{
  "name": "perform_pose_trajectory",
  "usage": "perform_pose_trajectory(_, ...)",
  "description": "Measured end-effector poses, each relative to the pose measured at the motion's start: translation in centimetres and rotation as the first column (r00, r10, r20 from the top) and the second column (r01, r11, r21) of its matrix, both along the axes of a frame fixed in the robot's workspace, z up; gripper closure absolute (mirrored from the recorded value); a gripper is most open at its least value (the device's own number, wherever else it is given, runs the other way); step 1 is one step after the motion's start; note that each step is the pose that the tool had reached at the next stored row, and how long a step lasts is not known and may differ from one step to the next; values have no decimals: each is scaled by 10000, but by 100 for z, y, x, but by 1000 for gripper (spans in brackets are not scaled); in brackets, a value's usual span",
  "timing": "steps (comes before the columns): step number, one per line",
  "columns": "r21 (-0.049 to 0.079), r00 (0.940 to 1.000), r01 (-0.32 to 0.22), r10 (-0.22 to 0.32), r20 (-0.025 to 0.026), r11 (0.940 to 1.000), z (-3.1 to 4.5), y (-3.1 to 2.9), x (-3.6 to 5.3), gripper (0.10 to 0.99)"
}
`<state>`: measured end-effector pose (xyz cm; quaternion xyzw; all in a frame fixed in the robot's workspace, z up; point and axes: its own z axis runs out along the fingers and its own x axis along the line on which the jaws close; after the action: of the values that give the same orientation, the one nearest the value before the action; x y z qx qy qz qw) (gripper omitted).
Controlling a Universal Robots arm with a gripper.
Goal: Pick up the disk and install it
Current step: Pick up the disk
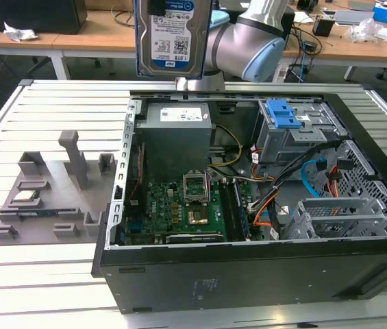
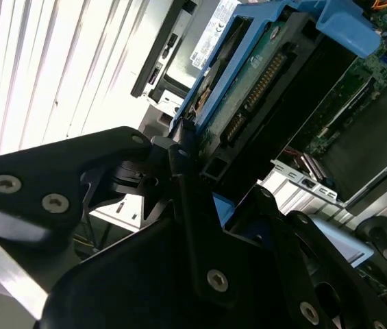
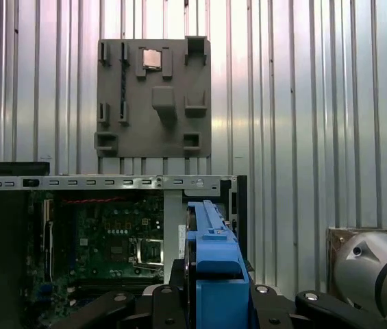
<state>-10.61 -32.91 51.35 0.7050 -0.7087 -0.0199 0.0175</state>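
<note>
Gripper (image 3: 214,301): closed on the disk (image 1: 172,38). In the first wrist view the black fingers (image 3: 172,298) sit against either side of the blue carrier bracket, which shows edge-on between them. The second wrist view shows the same clamp from the side, with the drive's circuit-board face and connector row turned toward the camera.

Position of the disk: in the exterior view it is carried upright and well above the open computer case (image 1: 248,274), roughly over the rear wall near the grey power supply (image 1: 176,130). Its labelled face is turned toward that camera. It touches nothing but the gripper. The arm (image 1: 248,41) is directly behind it.

Reason for the hold, as a judgement: gripping the disk across its broad faces keeps it upright. The height keeps the disk clear of the case walls and the loose cables inside.

Case interior: the motherboard (image 1: 179,205) lies flat on the case floor. A bay with a blue latch (image 1: 285,113) sits at the rear on the exterior view's right. A perforated metal drive cage (image 1: 344,216) stands toward the front on the same side. The disk is apart from both.

Surroundings: a grey fixture tray (image 1: 53,185) holding small parts lies on the slatted worktop (image 1: 42,288), just beside the case on the exterior view's left.

Status: pick-up appears complete; installation is not yet done.
</note>
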Motion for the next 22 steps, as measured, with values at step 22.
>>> perform_pose_trajectory(22, -1, 10000, -1, 1, 0, 10000, -15, -665, 0, 722)
